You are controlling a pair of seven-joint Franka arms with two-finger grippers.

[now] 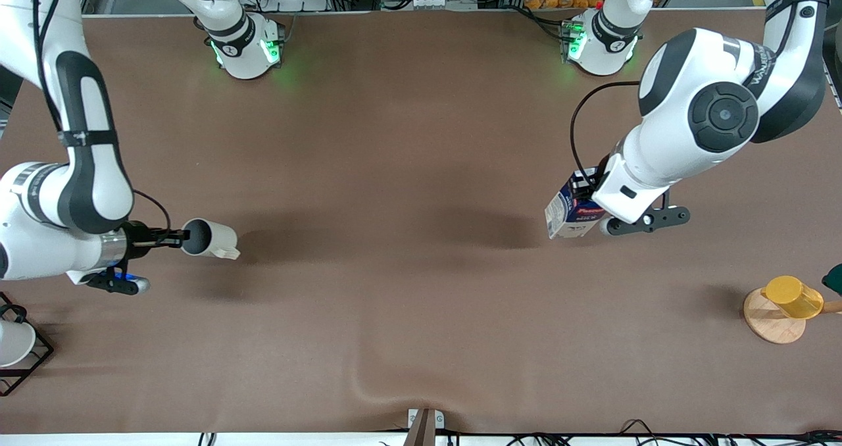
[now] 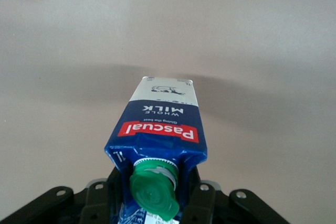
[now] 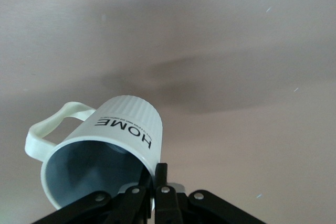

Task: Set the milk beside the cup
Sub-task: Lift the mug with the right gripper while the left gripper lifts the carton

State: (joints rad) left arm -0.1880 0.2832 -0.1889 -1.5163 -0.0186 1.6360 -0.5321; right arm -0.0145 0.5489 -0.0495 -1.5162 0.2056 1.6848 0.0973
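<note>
**Carton and mug both aloft, well apart**

Holding both task objects clear of the table, the two arms sit at their own ends in the front view. The left gripper (image 1: 587,196) is clamped on the gable top of the milk carton (image 1: 567,212), which hangs tilted over the brown table (image 1: 408,170) toward the left arm's end. The right gripper (image 1: 172,237) pinches the rim of the off-white mug (image 1: 209,237) over the right arm's end, the mug lying on its side in the air. A yellow plastic cup (image 1: 792,297) on a wooden mug stand and a white cup in a black wire frame (image 1: 13,344) sit at the edges.

From the left wrist view, the left gripper (image 2: 157,203) has its fingers closed either side of the milk carton (image 2: 160,129) just by the green cap (image 2: 155,192); the carton's long axis runs straight away from the wrist, base outward.

From the right wrist view, the right gripper (image 3: 160,182) nips only a thin piece of the mug (image 3: 105,156) wall, mouth toward the wrist, handle (image 3: 50,129) out sideways.

Judged risks: that one-wall pinch could let the mug swivel or slip; set down on its side it may roll. The tilted carton could topple if released before its base is flat.
</note>
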